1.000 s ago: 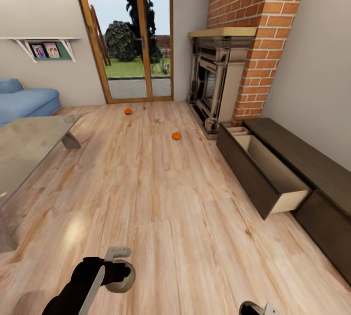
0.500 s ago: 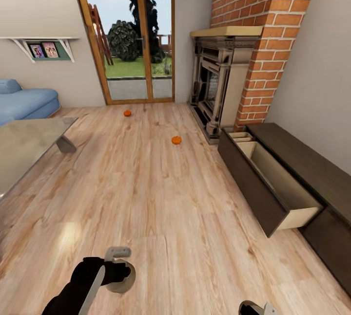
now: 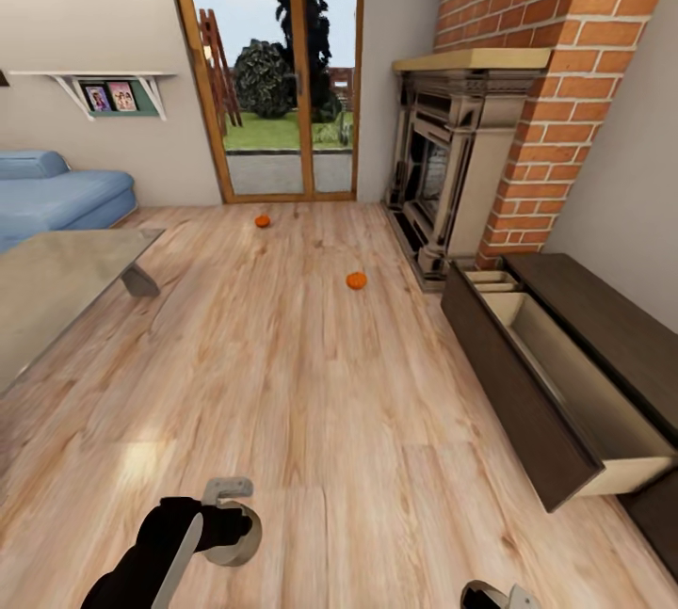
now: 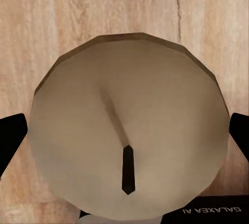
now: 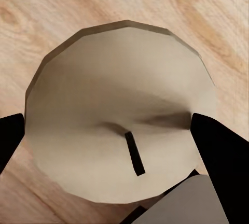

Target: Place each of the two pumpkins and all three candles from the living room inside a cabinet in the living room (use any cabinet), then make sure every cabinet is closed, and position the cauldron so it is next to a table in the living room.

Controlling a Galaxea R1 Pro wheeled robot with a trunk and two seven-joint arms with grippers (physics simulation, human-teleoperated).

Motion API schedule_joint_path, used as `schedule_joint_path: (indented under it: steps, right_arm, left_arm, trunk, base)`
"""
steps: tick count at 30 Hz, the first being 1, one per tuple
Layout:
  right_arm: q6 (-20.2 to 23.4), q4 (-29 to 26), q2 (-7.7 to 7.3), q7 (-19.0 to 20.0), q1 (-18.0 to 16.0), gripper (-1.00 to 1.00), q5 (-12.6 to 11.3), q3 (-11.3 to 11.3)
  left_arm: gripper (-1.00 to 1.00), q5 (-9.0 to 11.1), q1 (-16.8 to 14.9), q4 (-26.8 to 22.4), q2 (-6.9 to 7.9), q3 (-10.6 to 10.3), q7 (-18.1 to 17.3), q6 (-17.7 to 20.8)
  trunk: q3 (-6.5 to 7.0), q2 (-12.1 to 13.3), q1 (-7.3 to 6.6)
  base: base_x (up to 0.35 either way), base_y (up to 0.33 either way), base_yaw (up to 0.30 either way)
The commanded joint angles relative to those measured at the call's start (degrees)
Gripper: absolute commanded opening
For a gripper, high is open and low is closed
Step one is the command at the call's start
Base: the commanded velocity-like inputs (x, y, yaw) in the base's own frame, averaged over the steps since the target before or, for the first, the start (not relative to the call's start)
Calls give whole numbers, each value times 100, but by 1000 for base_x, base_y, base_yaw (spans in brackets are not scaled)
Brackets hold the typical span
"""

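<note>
With both grippers clamped on candles (image 4: 127,141), we risked clipping the cabinet's (image 3: 603,327) open drawer (image 3: 527,402) while driving.

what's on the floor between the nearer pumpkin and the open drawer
Nothing: in the head view, only bare wood floor separates the nearer pumpkin from the open drawer.

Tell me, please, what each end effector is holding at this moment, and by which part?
Each holds a beige candle by its sides, wick end facing the camera: the left end effector flanks one candle, and the right end effector flanks another candle.
</note>
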Motion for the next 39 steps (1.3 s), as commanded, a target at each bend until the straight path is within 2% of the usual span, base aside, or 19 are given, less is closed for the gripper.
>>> schedule_joint_path:
  steps: [1, 8, 12, 16, 30, 39]
  right_arm:
    - [0, -1, -1, 0, 0, -100, 6, 0]
    - [-11, -1, -1, 0, 0, -100, 53, 11]
    - [-13, 7, 17, 0, 0, -100, 385, 9]
    - [-10, 8, 30, 0, 0, -100, 508, 5]
    - [-1, 13, 49, 0, 0, -100, 529, -49]
    - [-1, 9, 49, 0, 0, -100, 533, -21]
  left_arm:
    - [-100, 2, 0, 0, 0, 0, 0, 0]
    - [-100, 2, -2, 0, 0, 9, 0, 0]
    - [-100, 2, -1, 0, 0, 10, 0, 0]
    - [-100, 2, -3, 0, 0, 10, -1, 0]
    - [-100, 2, -2, 0, 0, 10, 0, 0]
    - [-100, 2, -1, 0, 0, 10, 0, 0]
  trunk:
    - [0, 0, 0]
    - [0, 0, 0]
    - [0, 0, 0]
    - [0, 0, 0]
    - [0, 0, 0]
    - [0, 0, 0]
  base:
    - [320, -4, 43]
    - [319, 86, 8]
    - [315, 131, 0]
    - [304, 151, 0]
    - [302, 135, 0]
    - [315, 25, 0]
